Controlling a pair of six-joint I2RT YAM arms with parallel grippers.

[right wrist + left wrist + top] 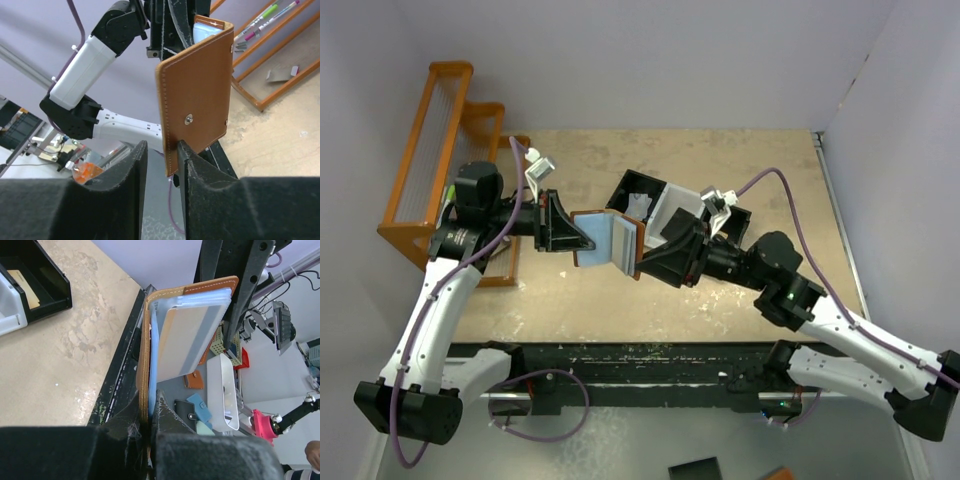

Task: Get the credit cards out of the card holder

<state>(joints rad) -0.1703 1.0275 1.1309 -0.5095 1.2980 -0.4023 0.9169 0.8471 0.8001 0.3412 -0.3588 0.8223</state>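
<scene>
1. The tabletop (pixel 750 170) spreads out beneath both my arms. It is tan and mottled, with a dark strip along its near edge.
2. The orange rack (pixel 420 150) stands behind my left pincer (pixel 582 240), at the tabletop's left edge and well apart from what I hold.
3. The tray (pixel 665 205), black and white with separate compartments, rests on the tabletop just past my right pincer (pixel 642 262), on its far side.
4. My left pincer is clenched on one edge of the card holder (pixel 610 243). In my left wrist view the brown leather runs straight down into the seam between my two fingers.
5. My right pincer faces the left one from the other side. Its jaws stand parted around the lower corner of the outer flap. The leather lies close against one finger, and a see-through gap shows between it and the other — so no grip there.
6. The card holder hangs between my two pincers, lifted off the tabletop and spread open. Its pale blue lining faces my left pincer, and its stitched brown back with a snap stud faces my right.
7. Of the credit cards (pixel 187 340), I see one face, tan and grey. It is tucked behind a clear sleeve inside the card holder, straight ahead of my left pincer.
</scene>
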